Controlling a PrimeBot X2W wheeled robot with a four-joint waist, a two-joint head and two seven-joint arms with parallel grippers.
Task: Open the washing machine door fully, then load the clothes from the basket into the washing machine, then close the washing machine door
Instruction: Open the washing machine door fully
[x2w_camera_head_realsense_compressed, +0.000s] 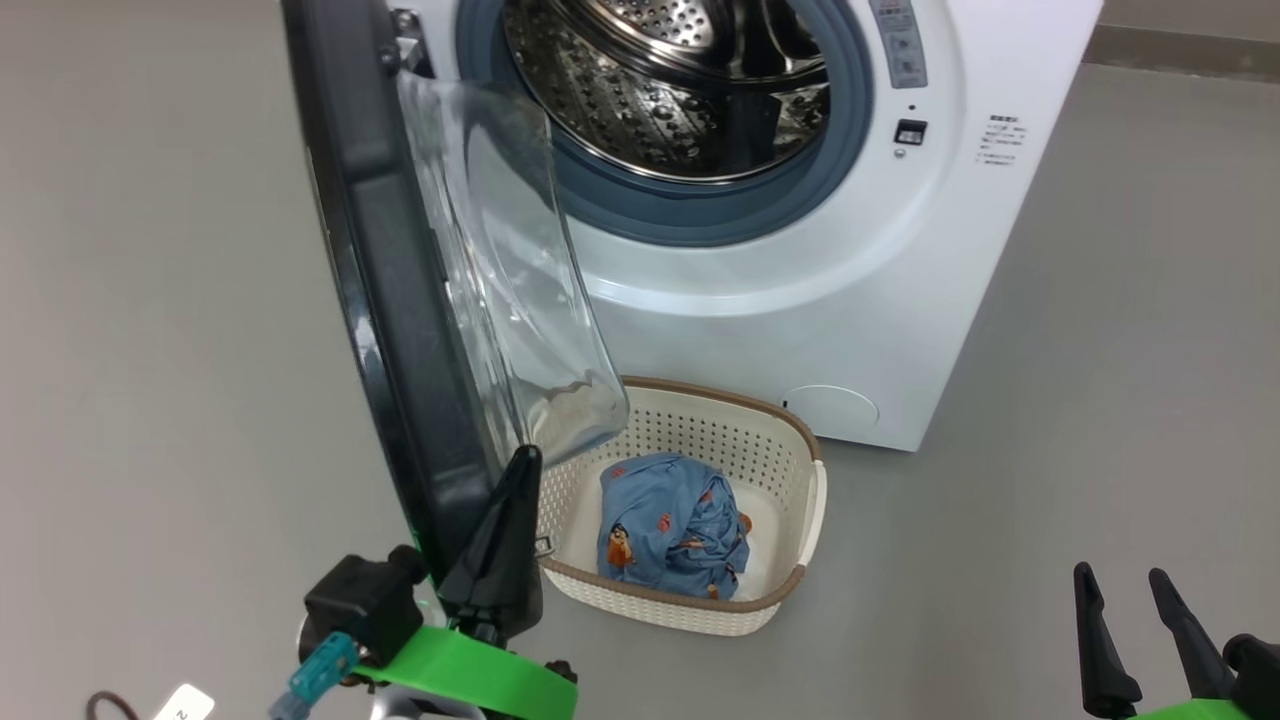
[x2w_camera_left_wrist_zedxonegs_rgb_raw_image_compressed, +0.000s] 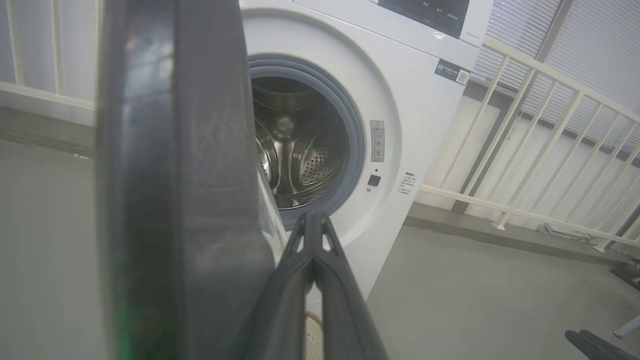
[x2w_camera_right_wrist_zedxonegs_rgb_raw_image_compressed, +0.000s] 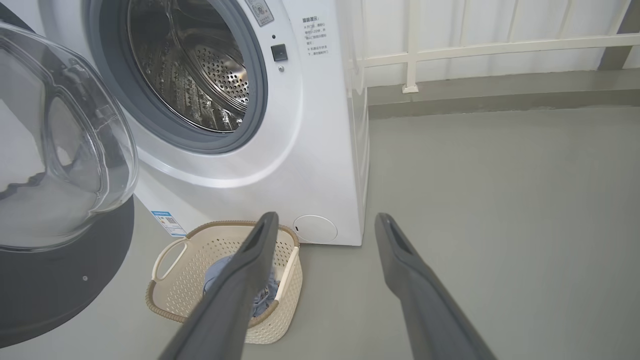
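Currently | left end effector (x2w_camera_head_realsense_compressed: 524, 458) clenched beside washing machine door (x2w_camera_head_realsense_compressed: 390, 300) | right end effector (x2w_camera_head_realsense_compressed: 1122, 576) spread, empty | clothes (x2w_camera_head_realsense_compressed: 670, 530) in basket (x2w_camera_head_realsense_compressed: 700, 435)

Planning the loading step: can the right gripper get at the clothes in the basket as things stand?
Probably yes. The right gripper is open, the clothes lie uncovered in the basket, and the washing machine door stands left of it.

The clothes (x2w_camera_head_realsense_compressed: 672, 525) lie in the basket (x2w_camera_head_realsense_compressed: 700, 440) before the washing machine (x2w_camera_head_realsense_compressed: 800, 300), right of the door (x2w_camera_head_realsense_compressed: 390, 300)
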